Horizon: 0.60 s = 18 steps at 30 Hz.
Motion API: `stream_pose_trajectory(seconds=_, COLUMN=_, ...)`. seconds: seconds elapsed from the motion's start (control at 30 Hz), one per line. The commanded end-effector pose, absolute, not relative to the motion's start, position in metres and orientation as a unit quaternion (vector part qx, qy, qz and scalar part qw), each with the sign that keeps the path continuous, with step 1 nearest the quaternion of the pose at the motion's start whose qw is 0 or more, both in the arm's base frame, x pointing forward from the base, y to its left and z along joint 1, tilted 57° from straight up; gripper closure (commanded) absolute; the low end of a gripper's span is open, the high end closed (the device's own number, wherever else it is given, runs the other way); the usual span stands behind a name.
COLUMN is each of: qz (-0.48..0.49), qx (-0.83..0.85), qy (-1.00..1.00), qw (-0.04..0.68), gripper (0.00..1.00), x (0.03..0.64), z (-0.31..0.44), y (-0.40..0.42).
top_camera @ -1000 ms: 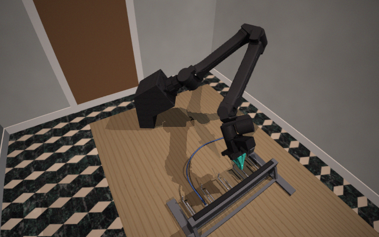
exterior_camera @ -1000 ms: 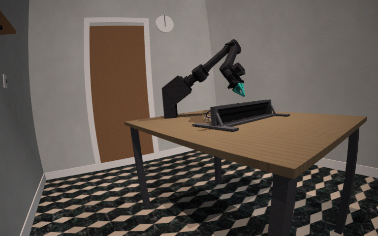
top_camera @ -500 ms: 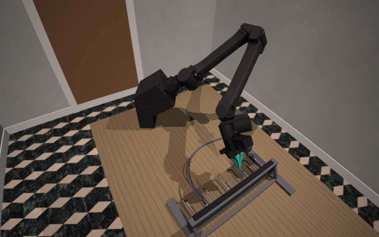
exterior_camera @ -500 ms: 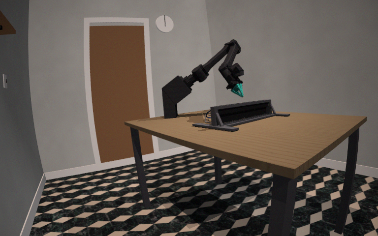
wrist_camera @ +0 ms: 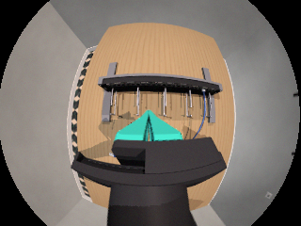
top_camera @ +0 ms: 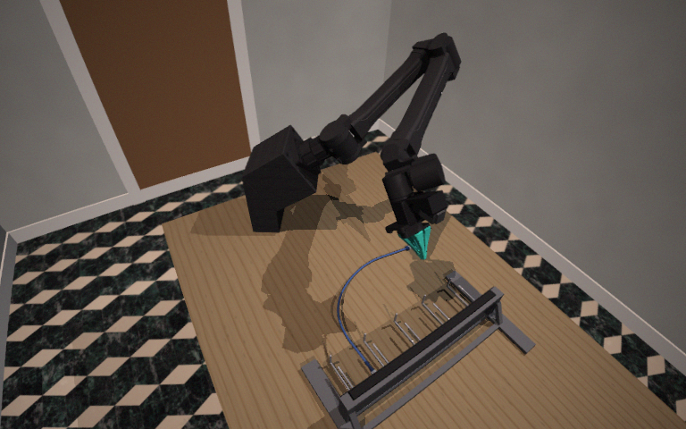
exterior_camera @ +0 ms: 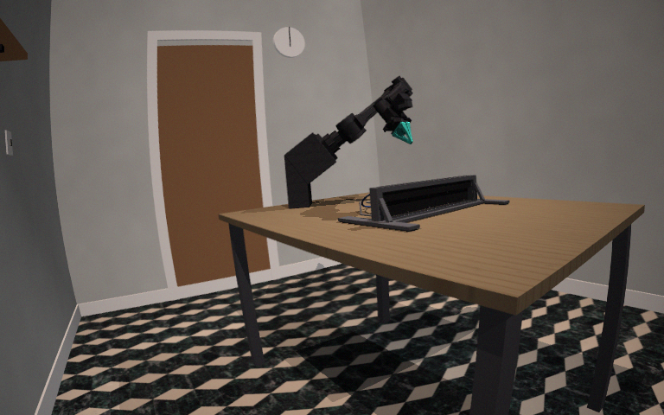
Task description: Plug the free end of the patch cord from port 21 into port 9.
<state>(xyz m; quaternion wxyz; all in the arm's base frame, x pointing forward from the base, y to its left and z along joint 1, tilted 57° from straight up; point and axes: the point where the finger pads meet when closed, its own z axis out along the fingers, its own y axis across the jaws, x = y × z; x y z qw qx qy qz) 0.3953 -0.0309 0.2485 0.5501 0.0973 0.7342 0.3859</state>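
The dark patch panel rack (top_camera: pixel 430 343) (exterior_camera: pixel 421 190) (wrist_camera: pixel 160 79) stands on the wooden table (top_camera: pixel 227 303) (exterior_camera: pixel 489 245); the top view shows it from above and the wrist camera from behind. The blue patch cord (top_camera: pixel 344 293) (wrist_camera: pixel 199 127) runs from the rack's back in an arc over the table. Its free end (top_camera: pixel 406 248) lies on the table behind the rack. My gripper (top_camera: pixel 423 255) (exterior_camera: pixel 408 142) (wrist_camera: pixel 149 113), with teal fingers, is shut on nothing. It hangs high above the table behind the rack, tips pointing down. The port numbers are too small to read.
The arm's black base (top_camera: pixel 275 177) (exterior_camera: pixel 303 166) stands at the table's far end. Several thin metal cable bars (top_camera: pixel 405 328) stick out behind the rack. The rack's grey feet (top_camera: pixel 515 339) (exterior_camera: pixel 377 222) rest on the table, well in from its edges.
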Motion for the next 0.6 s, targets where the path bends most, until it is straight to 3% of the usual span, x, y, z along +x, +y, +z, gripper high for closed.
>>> stream_pose_trajectory(seconds=0.0, qz=0.373, qx=0.103, qy=0.736, qw=0.556, gripper=1.0, x=0.39, z=0.249, y=-0.042)
stream_pose_trajectory(seconds=0.57, qz=0.371, qx=0.099, qy=0.733, qw=0.561, gripper=1.0, x=0.385, z=0.255, y=-0.057)
